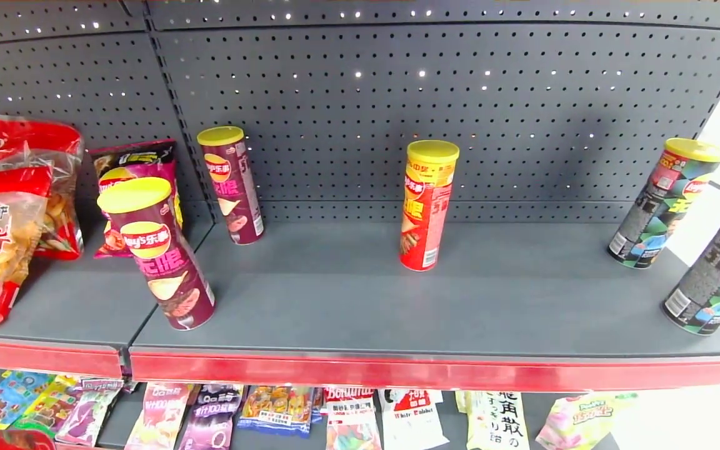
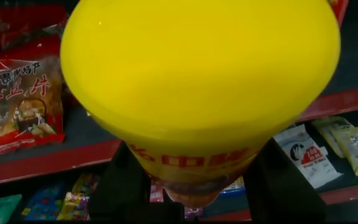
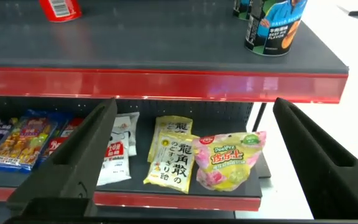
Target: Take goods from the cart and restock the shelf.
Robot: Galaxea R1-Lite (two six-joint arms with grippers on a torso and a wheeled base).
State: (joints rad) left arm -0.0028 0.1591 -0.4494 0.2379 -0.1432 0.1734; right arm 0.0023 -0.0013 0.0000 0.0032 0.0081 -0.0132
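A red chip can with a yellow lid (image 2: 197, 74) is clamped upright in my left gripper (image 2: 194, 171), its dark fingers (image 2: 120, 190) pressing on both sides of the can. It is held in front of the shelf's red edge. On the grey shelf board (image 1: 347, 300) stand two purple cans (image 1: 157, 250) (image 1: 230, 184), one red can (image 1: 427, 205) in the middle and two black-and-green cans (image 1: 663, 203) (image 1: 713, 269) at the right. My right gripper (image 3: 194, 109) is open and holds nothing, level with the lower shelf below the red front strip (image 3: 166, 84).
Snack bags (image 1: 4, 231) fill the shelf's left section. The lower shelf holds several candy and snack packets (image 3: 173, 155). Wide bare board lies between the purple cans and the red can, and between the red can and the black-and-green cans. A perforated back panel (image 1: 435, 94) closes the shelf.
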